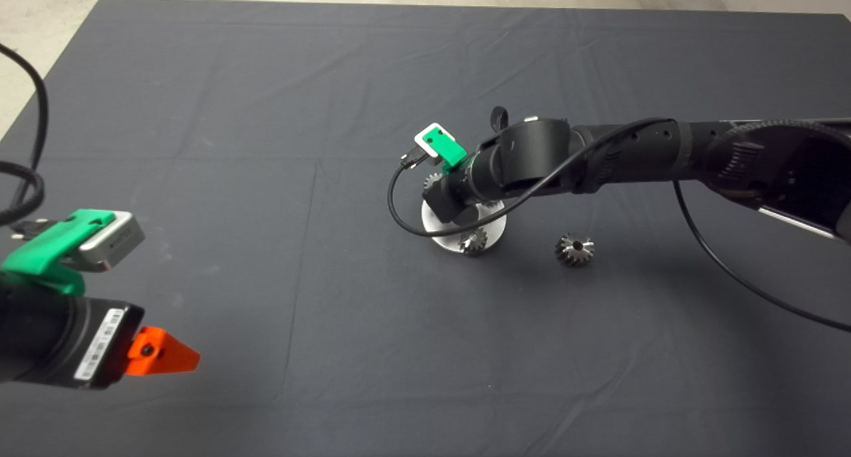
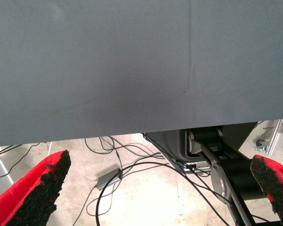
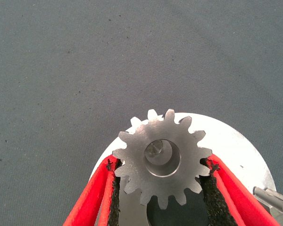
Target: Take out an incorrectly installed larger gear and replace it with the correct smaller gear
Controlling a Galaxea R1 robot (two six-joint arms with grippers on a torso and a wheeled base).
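Observation:
My right gripper (image 3: 162,165) is shut on the smaller gear (image 3: 162,157), a dull grey toothed gear held flat between the two pads. It sits over the round silver base plate (image 3: 236,146), and a pin tip shows inside its centre hole. I cannot tell whether it rests on the plate. In the head view this gripper (image 1: 447,201) is over the plate (image 1: 495,229) at mid mat. The larger gear (image 1: 575,249) lies on the mat to the right of the plate. My left gripper (image 1: 166,356) is open and parked at the lower left.
A small shiny gear (image 1: 473,242) sits on the plate's near edge, and part of another one (image 3: 273,200) shows beside my right finger. A black cable (image 1: 405,217) loops off the right wrist. The left wrist view shows the mat's edge (image 2: 132,127) and floor cables.

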